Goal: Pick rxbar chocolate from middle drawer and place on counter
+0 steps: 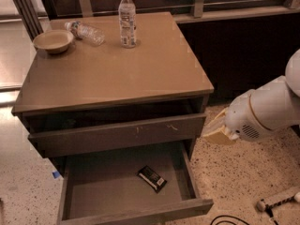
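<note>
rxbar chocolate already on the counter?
No, the rxbar chocolate lies on the floor of the open middle drawer; the end effector is outside, up and right of it, apart from the bar.

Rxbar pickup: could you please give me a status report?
End effector outside drawer, to its right. Rxbar flat on open drawer floor, ungrasped. Nothing covering it.
</note>
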Action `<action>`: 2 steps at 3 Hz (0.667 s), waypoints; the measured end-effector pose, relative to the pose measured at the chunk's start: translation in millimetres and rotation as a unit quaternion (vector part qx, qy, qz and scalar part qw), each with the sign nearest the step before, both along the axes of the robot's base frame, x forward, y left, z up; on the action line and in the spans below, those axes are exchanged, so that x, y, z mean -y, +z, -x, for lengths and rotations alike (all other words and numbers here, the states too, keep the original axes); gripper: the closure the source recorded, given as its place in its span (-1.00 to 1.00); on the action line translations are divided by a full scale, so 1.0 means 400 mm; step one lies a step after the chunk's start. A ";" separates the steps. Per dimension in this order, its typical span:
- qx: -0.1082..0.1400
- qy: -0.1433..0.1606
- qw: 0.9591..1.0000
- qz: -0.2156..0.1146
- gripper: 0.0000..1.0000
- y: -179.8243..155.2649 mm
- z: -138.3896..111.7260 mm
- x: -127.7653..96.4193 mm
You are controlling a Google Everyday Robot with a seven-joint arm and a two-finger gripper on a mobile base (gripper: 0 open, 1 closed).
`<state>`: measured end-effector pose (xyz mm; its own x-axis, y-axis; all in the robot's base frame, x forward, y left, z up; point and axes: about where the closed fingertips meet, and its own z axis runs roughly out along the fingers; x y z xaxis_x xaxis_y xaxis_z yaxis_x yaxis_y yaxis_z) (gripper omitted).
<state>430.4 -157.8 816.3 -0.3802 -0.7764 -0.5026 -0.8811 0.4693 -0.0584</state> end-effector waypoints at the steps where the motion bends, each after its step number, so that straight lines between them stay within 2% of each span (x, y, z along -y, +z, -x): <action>1: 0.002 -0.001 0.998 -0.066 1.00 -0.137 -0.008 -0.073; 2: -0.014 0.000 0.989 -0.150 1.00 -0.335 -0.034 -0.172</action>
